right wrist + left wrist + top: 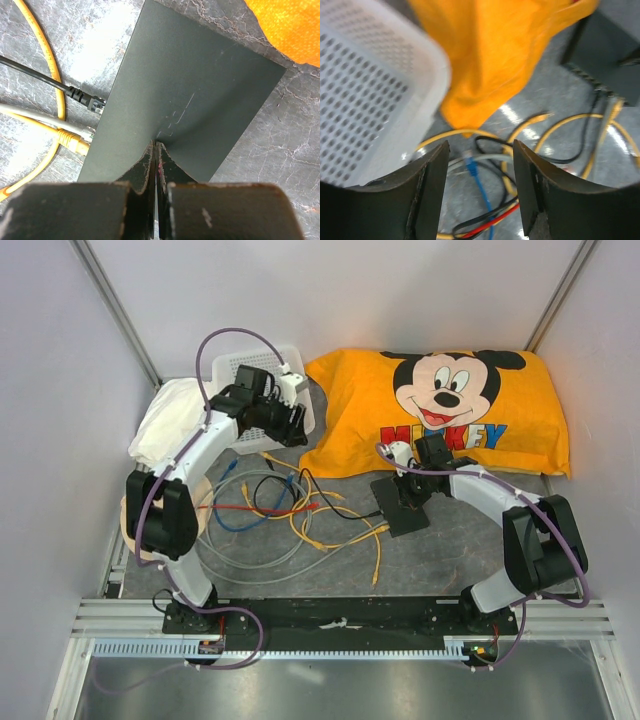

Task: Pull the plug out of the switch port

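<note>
The switch, a flat black box, lies on the grey mat right of centre. In the right wrist view three plugs meet the left edge of the box: a black one, a grey one and a yellow one. The sockets themselves are hidden. My right gripper is shut and empty, its tips resting on the box top. My left gripper is open and empty, hovering above loose cables, with a free blue plug seen between its fingers.
A tangle of yellow, grey, blue, red and black cables lies mid-mat. A white perforated basket stands at the back left beside a white cloth. An orange Mickey cloth covers the back right, close behind the box.
</note>
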